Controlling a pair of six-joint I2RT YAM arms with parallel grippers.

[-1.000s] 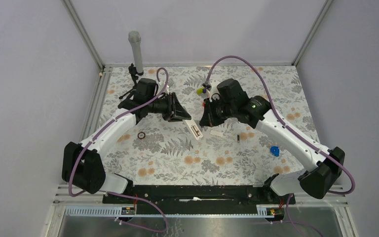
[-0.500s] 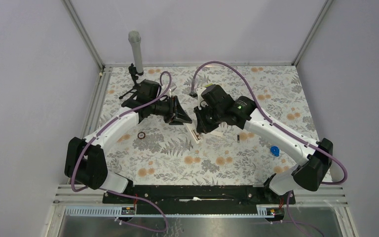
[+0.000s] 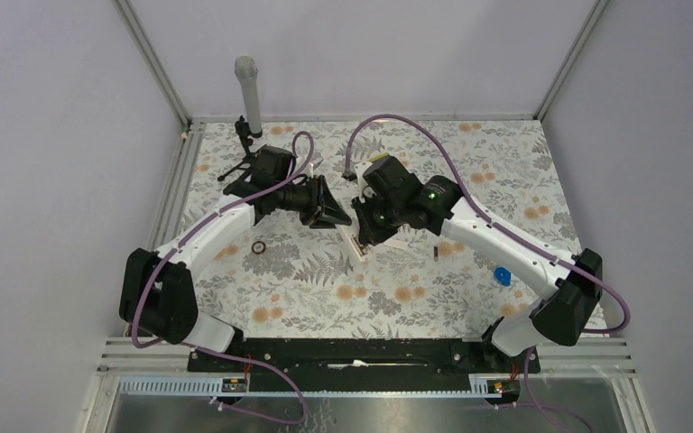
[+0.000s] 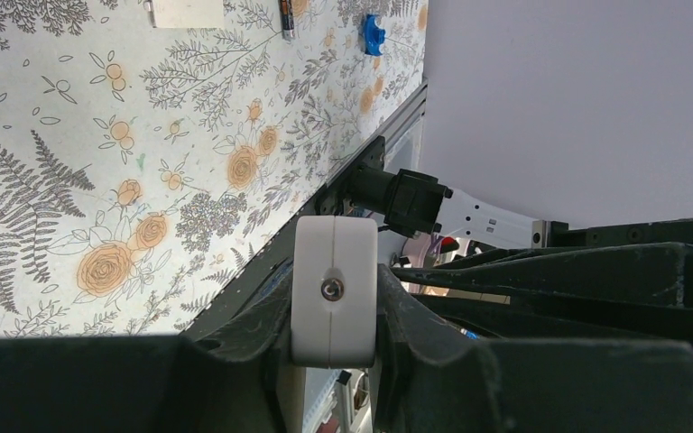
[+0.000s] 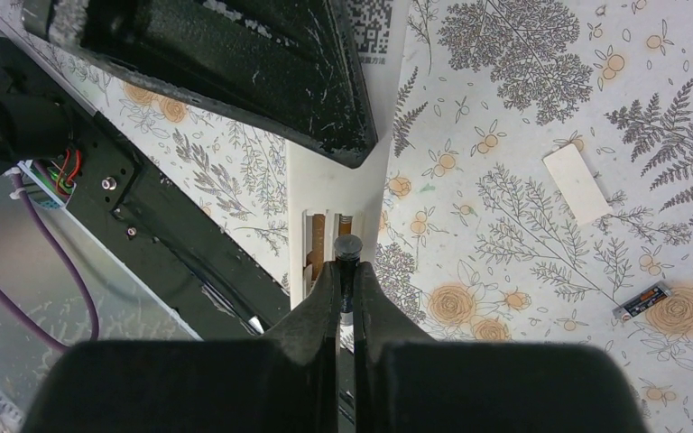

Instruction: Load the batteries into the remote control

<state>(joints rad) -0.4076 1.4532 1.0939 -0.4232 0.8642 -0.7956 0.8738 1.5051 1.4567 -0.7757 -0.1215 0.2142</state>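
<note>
The remote control (image 4: pixel 334 289) is above the middle of the flowered table (image 3: pixel 325 298), between the two arms. The left gripper (image 3: pixel 332 215) is clamped on one end of it, a black finger pressed against each broad face of the white body. The other end points toward the near edge of the table. The remote is held up off the table.

The remote's back faces up, with the battery slot uncovered. The right gripper (image 5: pixel 346 275) is drawn in narrow around one dark battery (image 5: pixel 348 245), and the battery's round end pokes out past the fingertips. That end is right over the open slot, at its near part. From the right wrist view it cannot be told whether the battery touches the slot.

The second battery (image 5: pixel 642 299) lies flat on the table to the right of the remote, well apart from it. A small white plate (image 5: pixel 577 184) lies between that battery and the remote. A blue piece (image 3: pixel 503 275) sits further right and nearer. A small dark ring (image 3: pixel 258 247) lies to the left of the remote, near the left arm.
</note>
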